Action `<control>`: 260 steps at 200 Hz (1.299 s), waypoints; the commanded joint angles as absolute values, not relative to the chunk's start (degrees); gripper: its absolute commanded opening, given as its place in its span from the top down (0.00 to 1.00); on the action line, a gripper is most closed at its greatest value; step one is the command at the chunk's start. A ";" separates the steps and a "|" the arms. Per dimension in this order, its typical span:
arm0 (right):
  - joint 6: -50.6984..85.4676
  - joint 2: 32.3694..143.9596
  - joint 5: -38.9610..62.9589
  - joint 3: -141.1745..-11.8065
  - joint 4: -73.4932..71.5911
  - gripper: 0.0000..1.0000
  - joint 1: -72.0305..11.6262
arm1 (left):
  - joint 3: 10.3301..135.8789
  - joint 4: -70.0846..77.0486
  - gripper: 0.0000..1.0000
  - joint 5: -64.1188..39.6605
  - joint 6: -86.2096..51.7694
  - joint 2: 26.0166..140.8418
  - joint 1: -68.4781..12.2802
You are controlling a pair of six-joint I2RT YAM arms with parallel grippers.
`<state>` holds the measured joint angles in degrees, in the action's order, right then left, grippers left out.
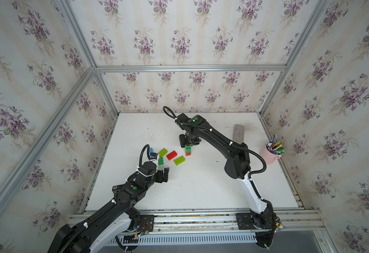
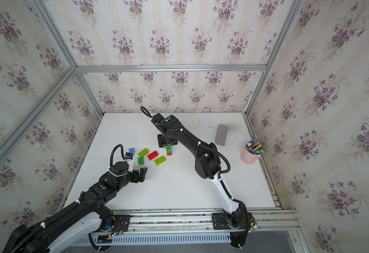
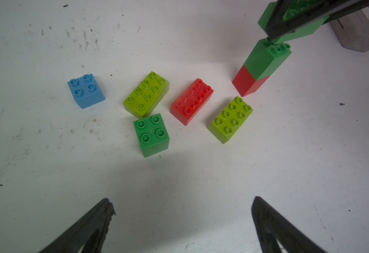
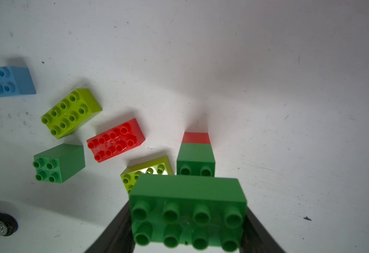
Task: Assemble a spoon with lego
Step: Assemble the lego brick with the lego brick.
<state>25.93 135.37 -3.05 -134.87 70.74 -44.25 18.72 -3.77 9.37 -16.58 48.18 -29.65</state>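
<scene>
A short upright stem (image 3: pixel 260 68) stands on the white table, a dark green square brick on a red one; it also shows in both top views (image 1: pixel 188 151) (image 2: pixel 169 151). My right gripper (image 4: pixel 187 219) is shut on an oblong dark green brick (image 4: pixel 188 197), held just over the stem's studs; whether they touch I cannot tell. Loose lego lies left of the stem: a small blue brick (image 3: pixel 86 91), two lime oblongs (image 3: pixel 146 94) (image 3: pixel 230 119), a red oblong (image 3: pixel 191 101) and a green square brick (image 3: pixel 151 134). My left gripper (image 3: pixel 182 199) hangs open and empty nearer the front than these bricks.
A grey rectangular block (image 1: pixel 238 133) lies at the back right of the table. A pink cup of pens (image 1: pixel 272 153) stands by the right wall. Aluminium frame posts and wallpapered walls close in the table (image 1: pixel 201 186) on three sides.
</scene>
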 commanded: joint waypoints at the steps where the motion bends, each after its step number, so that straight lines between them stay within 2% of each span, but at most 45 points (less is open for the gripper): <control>1: 26.63 135.03 -3.43 -134.85 72.41 0.53 -44.21 | 18.72 -2.59 0.01 10.22 -17.30 48.16 -29.61; 139: 25.84 137.48 -4.04 -133.95 72.91 0.53 -44.12 | 18.55 -2.64 0.01 10.26 -17.26 47.89 -29.64; 260: 24.96 137.02 -0.55 -126.28 71.02 0.52 -43.05 | 18.53 -2.64 0.01 10.41 -17.26 47.87 -29.67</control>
<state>25.06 135.04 -1.83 -127.22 66.48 -43.29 18.55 -3.75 9.50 -16.60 47.88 -29.65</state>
